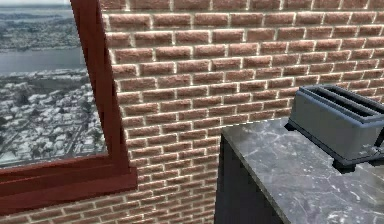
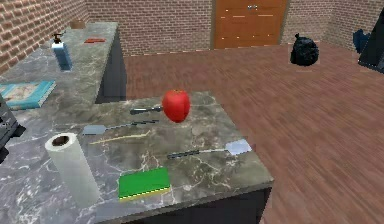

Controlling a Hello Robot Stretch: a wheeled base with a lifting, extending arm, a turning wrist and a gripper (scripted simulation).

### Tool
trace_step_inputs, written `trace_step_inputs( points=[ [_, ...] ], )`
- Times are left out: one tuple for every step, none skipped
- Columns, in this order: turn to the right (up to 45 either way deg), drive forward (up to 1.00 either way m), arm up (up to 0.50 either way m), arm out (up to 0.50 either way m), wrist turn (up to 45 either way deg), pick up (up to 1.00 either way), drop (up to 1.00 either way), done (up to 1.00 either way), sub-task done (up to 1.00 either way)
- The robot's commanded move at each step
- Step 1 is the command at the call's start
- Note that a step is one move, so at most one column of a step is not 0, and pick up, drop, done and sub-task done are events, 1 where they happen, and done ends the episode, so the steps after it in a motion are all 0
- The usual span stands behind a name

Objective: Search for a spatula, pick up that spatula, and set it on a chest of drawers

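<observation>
**Spatula on Counter; Gripper State Undetermined**

The spatula [image 2: 236,148] lies flat on the marble counter [image 2: 215,178], near the counter's right edge in the arm side view. It is nearer the camera than the red apple [image 2: 176,105] and apart from the green sponge [image 2: 144,183]. The gripper's state cannot be told.

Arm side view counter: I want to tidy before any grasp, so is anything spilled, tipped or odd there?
Nothing stands out. On the counter the paper roll stands upright, and the apple, sponge and spatula rest apart from each other, with no spill.
</observation>
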Motion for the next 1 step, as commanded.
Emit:
trace_step_inputs(
  points=[
    [0.0,0.00,0.38,0.00,0.0,0.00,0.00,0.00,0.00]
  ],
)
